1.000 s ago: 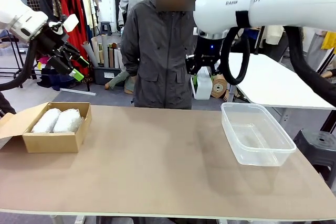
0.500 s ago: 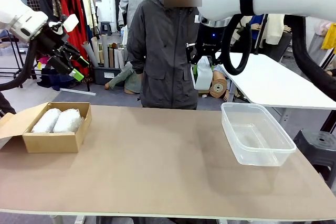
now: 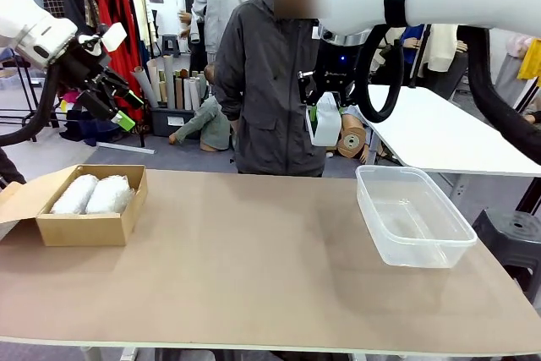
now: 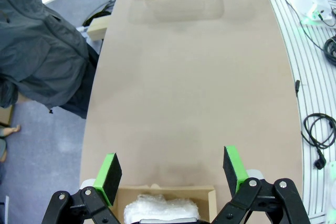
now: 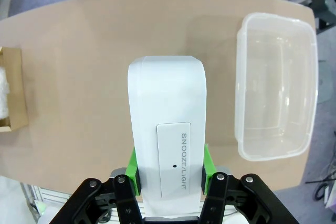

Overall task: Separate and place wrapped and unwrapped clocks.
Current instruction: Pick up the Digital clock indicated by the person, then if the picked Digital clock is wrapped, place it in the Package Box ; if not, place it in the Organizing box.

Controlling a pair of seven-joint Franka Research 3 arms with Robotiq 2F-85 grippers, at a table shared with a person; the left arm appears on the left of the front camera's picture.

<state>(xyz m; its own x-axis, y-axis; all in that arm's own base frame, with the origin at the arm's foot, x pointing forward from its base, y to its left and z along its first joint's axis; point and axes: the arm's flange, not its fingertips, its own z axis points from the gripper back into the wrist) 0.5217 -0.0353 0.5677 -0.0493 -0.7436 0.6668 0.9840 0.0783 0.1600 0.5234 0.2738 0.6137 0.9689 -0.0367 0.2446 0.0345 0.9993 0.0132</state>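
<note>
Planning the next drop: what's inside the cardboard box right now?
The cardboard box holds two bubble-wrapped clocks lying side by side. Whatever lies beneath them is covered.

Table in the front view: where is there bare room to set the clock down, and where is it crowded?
The widest bare patch of the table runs from the cardboard box across to the clear tub, near edge to far edge. The tub itself is empty. The box is crowded: two wrapped clocks fill it. The right gripper holds the bare clock aloft.
</note>
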